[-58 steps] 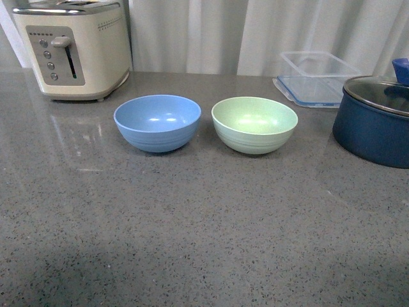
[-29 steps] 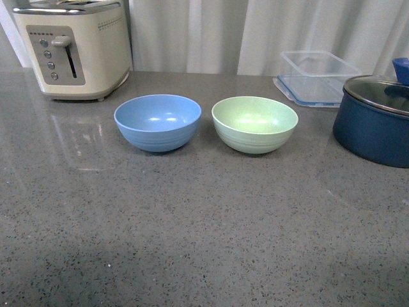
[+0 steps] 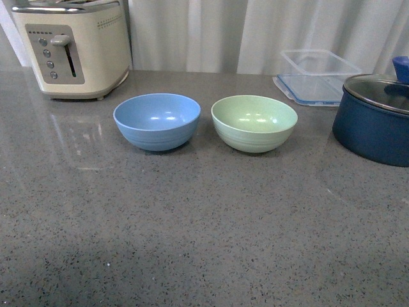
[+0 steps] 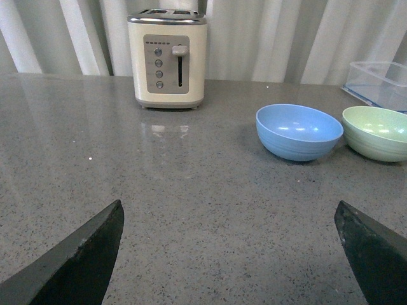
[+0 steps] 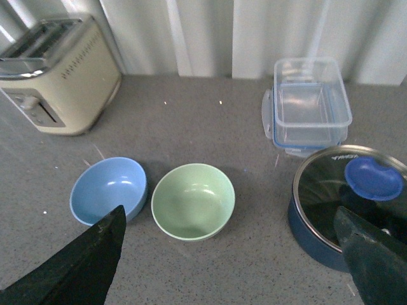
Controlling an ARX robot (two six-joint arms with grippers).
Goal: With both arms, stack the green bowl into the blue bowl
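The green bowl [image 3: 254, 123] sits upright toward the back edge of the counter [image 3: 192, 224], about midway along it. The blue bowl [image 3: 157, 121] stands just beside it on my left, with a narrow strip of counter between their rims. Both are empty, and being round they offer no preferred axis for a grasp.

My right gripper [image 5: 229, 213] hangs high above the counter with its fingers spread wide and nothing between them. The green bowl lies ahead of and below it, so I judge this the nearer arm for the lift. My left gripper [image 4: 227, 210] is low over the counter's left part, likewise wide open and empty. From it the blue bowl is the closer of the two, which suits steadying it.

The move turns on carrying the green bowl a short way left, over the blue rim. A navy pot [image 3: 376, 121] stands near the right edge, a clear container [image 3: 318, 77] behind it, and a toaster [image 3: 70, 48] at the back left corner. All three are well apart from that path.
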